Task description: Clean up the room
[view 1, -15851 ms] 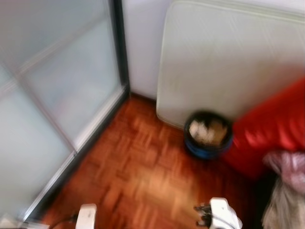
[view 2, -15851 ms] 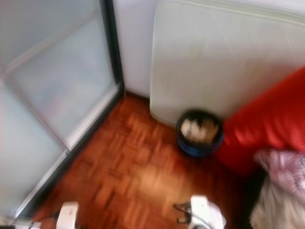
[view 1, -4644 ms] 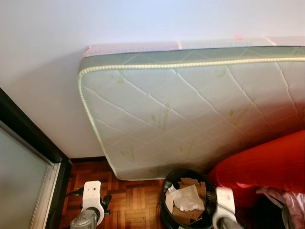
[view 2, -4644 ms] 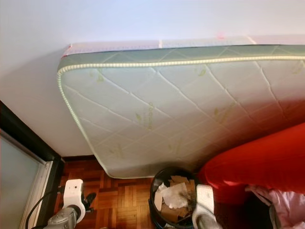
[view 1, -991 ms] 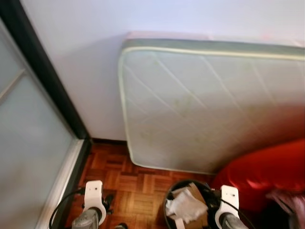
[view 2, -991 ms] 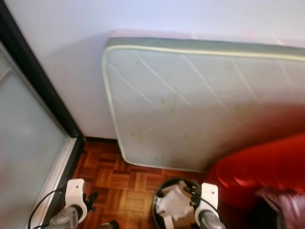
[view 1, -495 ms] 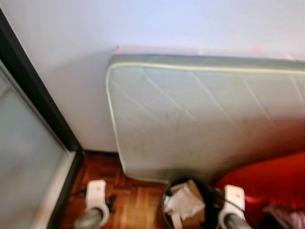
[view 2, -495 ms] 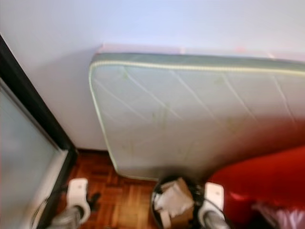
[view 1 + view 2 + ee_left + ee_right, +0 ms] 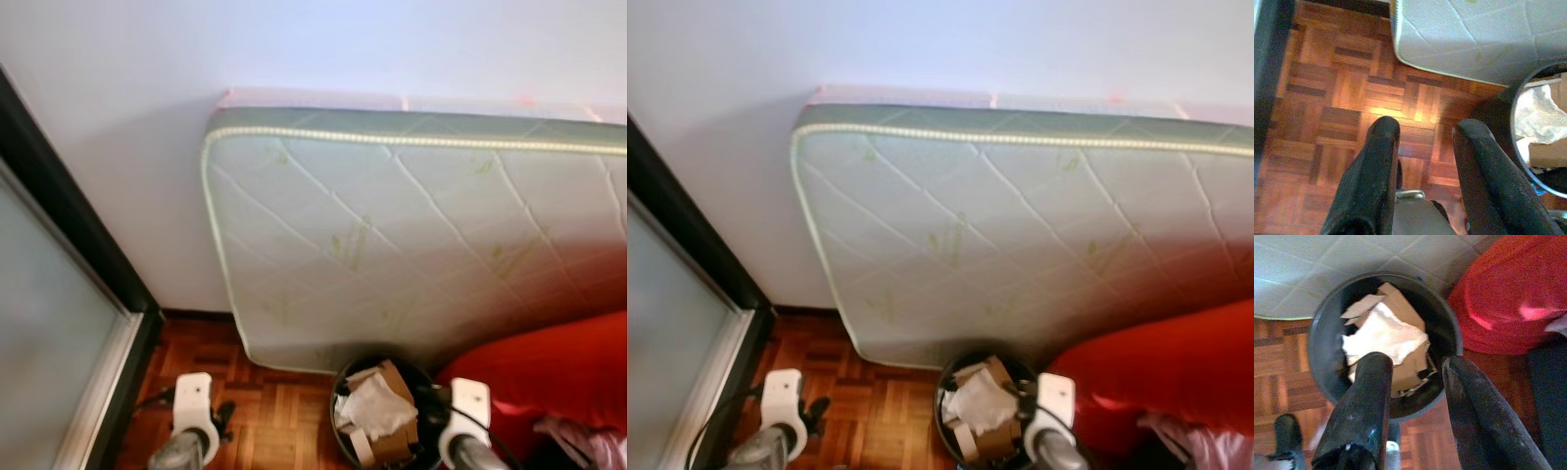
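There, the right gripper [image 9: 1413, 377] hung with its fingers apart and empty right above the black wastebasket [image 9: 1327, 323] of crumpled paper [image 9: 1383, 340] by the mattress [image 9: 411, 225], left gripper [image 9: 1422, 142] likewise apart over parquet; best withdraw straight upward, clearing the rim.
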